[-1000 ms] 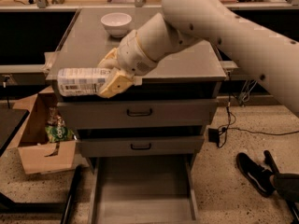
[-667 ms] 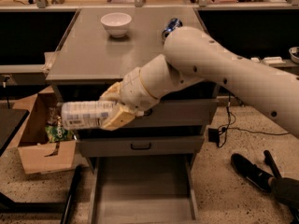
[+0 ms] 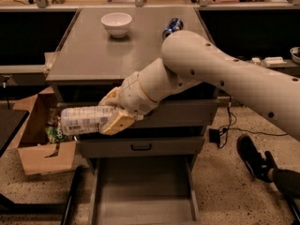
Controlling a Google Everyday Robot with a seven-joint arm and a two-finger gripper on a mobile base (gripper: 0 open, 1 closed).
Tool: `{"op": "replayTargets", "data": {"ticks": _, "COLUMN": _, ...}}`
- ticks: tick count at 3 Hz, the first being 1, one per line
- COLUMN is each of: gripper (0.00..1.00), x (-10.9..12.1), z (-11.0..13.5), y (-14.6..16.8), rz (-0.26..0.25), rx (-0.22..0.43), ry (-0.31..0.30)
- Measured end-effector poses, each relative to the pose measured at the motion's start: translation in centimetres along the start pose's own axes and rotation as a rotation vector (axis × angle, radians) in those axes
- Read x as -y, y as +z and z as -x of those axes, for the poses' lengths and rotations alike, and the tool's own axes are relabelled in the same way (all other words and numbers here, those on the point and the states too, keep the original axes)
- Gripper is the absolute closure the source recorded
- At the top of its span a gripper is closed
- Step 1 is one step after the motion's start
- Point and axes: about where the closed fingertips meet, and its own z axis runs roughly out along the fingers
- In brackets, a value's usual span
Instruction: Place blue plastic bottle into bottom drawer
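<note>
The blue plastic bottle, clear with a whitish printed label, lies on its side in my gripper, which is shut on it. The bottle hangs in front of the cabinet's upper drawer, at the left front corner, above the floor. The bottom drawer is pulled out below, a wide grey tray with a plain floor, lower and to the right of the bottle. My arm reaches in from the right across the cabinet front.
A white bowl and a blue soda can sit on the grey cabinet top. A middle drawer with a black handle is closed. A cardboard box stands on the floor at left. A person's shoe is at right.
My gripper has carried the bottle downward from cabinet-top height to the level of the upper drawer front, closer above the open bottom drawer.
</note>
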Motion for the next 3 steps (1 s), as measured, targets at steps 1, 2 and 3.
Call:
{"op": "replayTargets", "data": {"ticks": 1, "gripper": 1.0, "x": -1.0, "z": -3.1, "y": 2.6, "rz": 0.024, "rx": -0.031, "ry": 0.03}}
{"op": "replayTargets", "data": {"ticks": 2, "gripper": 1.0, "x": -4.7, "z": -10.5, "y": 8.0, "rz": 0.081, "rx": -0.038, "ry": 0.126}}
{"op": "replayTargets", "data": {"ticks": 3, "gripper": 1.0, "x": -7.1, "z": -15.2, "y": 11.5, "rz": 0.133, "rx": -0.03, "ry": 0.195}}
